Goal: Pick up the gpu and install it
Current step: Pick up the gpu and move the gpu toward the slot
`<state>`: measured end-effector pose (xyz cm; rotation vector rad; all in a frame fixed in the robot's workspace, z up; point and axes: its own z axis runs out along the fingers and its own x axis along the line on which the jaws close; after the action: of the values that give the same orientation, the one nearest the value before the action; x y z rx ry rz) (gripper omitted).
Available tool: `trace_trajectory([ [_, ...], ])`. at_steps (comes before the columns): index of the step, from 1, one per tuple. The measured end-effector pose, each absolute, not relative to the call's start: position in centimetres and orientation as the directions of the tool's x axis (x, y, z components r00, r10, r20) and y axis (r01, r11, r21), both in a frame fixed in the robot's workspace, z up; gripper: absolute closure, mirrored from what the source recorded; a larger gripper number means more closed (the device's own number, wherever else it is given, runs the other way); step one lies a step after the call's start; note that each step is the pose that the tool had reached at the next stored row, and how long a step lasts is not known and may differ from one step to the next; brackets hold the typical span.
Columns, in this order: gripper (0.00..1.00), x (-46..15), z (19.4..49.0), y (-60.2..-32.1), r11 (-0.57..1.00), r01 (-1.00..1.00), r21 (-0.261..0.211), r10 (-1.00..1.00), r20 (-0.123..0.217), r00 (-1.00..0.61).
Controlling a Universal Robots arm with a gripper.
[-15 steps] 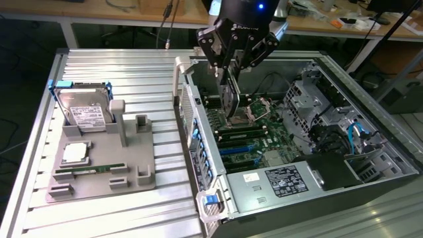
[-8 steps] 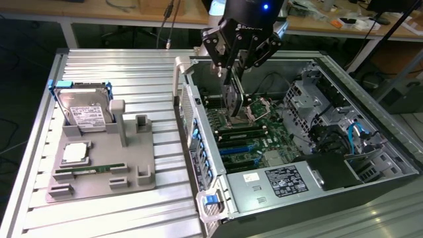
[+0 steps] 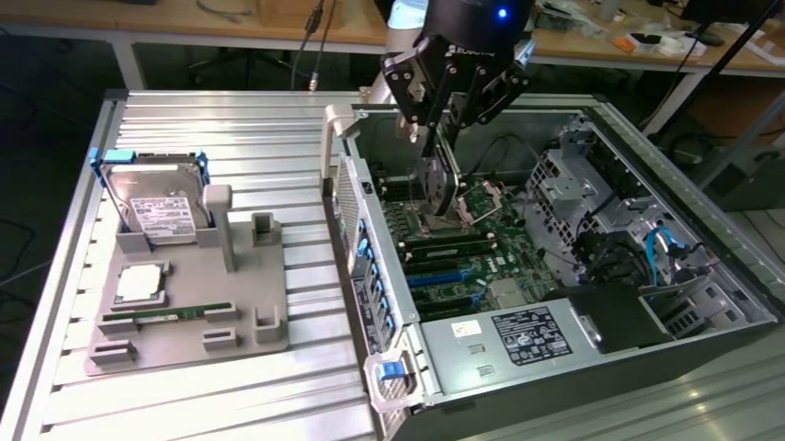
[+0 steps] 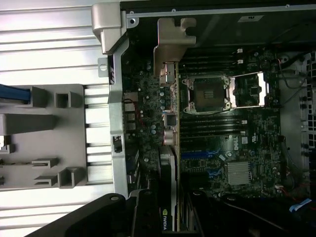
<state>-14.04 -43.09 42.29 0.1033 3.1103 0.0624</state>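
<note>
Gripper (image 3: 442, 124) jaws are being held clamped on the gpu (image 3: 438, 184), which is being hung edge-on over the motherboard (image 3: 460, 262) at the far end of the case (image 3: 368, 266), bracket (image 4: 173, 49) lowermost, presumably to clear the walls.

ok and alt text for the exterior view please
A robot arm's pincer holds the gpu on edge over the motherboard inside an open computer case. At the exterior view's left, a grey holder on the slatted table carries a hard drive and a memory stick.
</note>
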Motion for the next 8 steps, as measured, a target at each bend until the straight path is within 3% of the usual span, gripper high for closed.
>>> trace_trajectory([
  [8,0.73,-12.98,42.29,-43.10,0.997,0.066,0.041,0.067,-0.028,-0.997],
])
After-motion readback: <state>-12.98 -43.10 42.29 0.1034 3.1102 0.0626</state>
